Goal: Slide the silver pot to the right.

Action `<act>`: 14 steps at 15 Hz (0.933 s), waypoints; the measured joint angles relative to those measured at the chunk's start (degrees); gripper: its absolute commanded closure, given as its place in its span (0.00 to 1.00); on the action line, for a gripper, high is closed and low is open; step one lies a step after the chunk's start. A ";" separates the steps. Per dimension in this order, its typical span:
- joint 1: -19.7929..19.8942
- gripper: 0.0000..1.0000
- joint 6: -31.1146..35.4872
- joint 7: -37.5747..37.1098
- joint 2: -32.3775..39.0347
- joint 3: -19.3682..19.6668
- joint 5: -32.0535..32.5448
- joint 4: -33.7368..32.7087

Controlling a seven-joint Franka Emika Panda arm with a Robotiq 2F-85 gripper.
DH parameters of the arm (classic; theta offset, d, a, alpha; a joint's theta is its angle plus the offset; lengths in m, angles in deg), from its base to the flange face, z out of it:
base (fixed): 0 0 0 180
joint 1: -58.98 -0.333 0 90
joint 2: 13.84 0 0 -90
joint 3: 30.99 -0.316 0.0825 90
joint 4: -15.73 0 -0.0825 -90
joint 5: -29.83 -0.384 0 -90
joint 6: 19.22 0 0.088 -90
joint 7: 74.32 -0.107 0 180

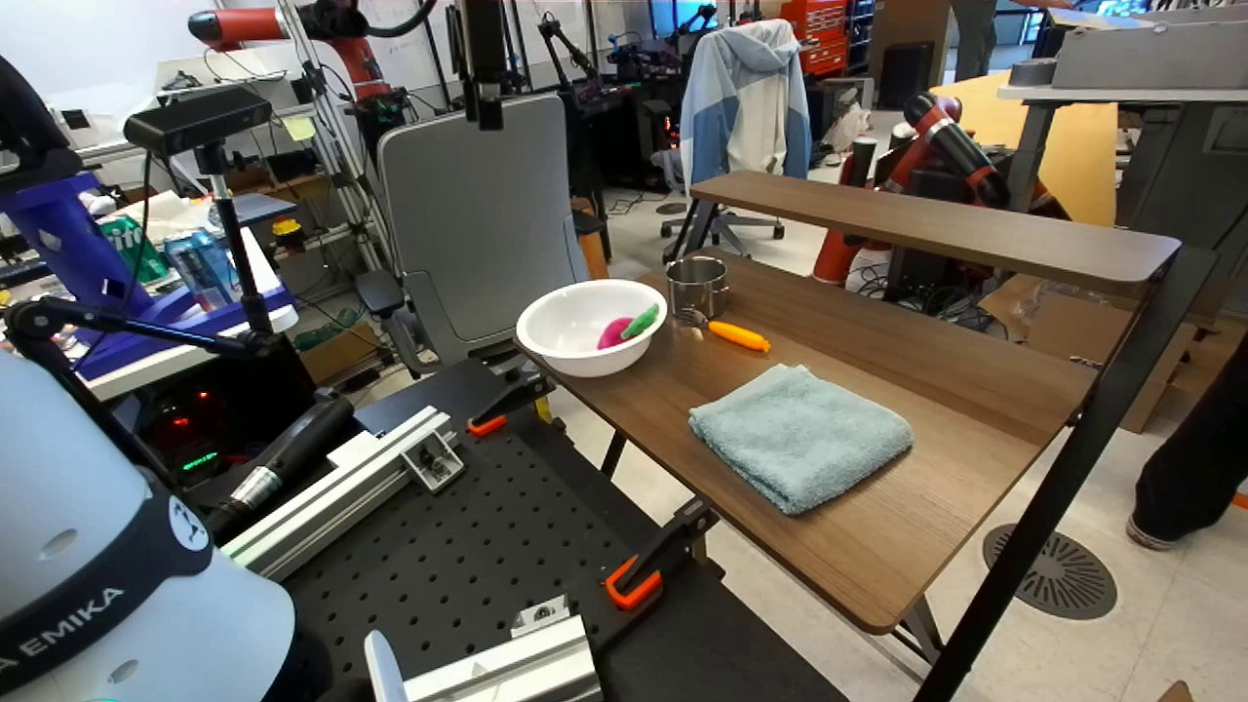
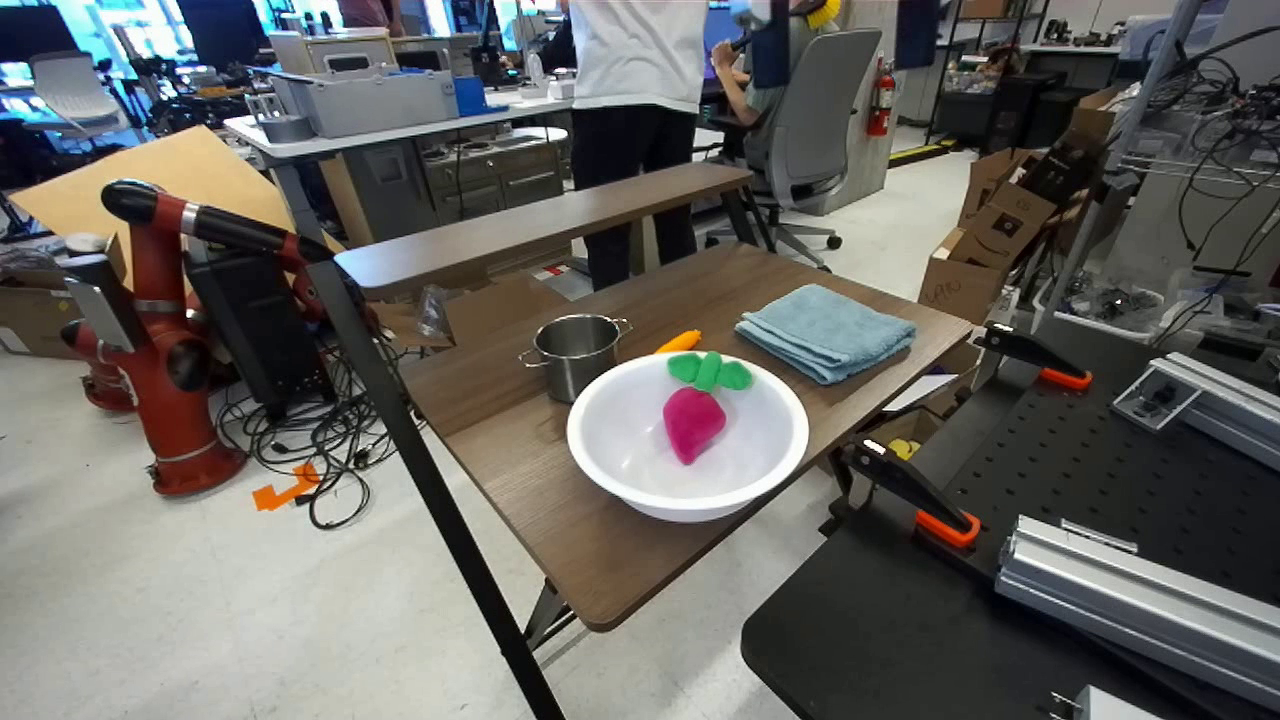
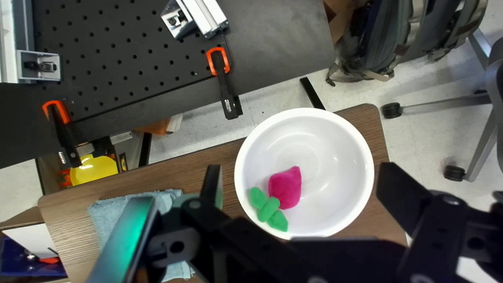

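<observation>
The silver pot (image 1: 696, 290) stands upright on the brown table, beside the white bowl. It also shows in an exterior view (image 2: 578, 358), with a small handle on each side. The pot does not show in the wrist view. My gripper (image 3: 300, 184) is open and empty, its fingers apart on either side of the white bowl (image 3: 338, 200) in the picture. It hangs high above the tables at the top edge in an exterior view (image 1: 485, 109). It touches nothing on the table.
The white bowl (image 2: 620, 450) holds a pink and green plush. An orange-handled utensil (image 1: 739, 336) lies next to the pot. A folded blue towel (image 1: 804, 439) lies on the brown table (image 1: 877, 565). A raised shelf (image 1: 936, 224) runs along its back edge. Clamps (image 1: 634, 582) sit on the black table.
</observation>
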 measured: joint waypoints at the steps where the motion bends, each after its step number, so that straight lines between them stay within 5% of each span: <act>1: 0.00 0.00 1.45 -0.94 1.57 0.17 -0.04 -0.70; 14: -2.19 0.00 22.37 -21.18 28.24 5.19 -9.55 -17.19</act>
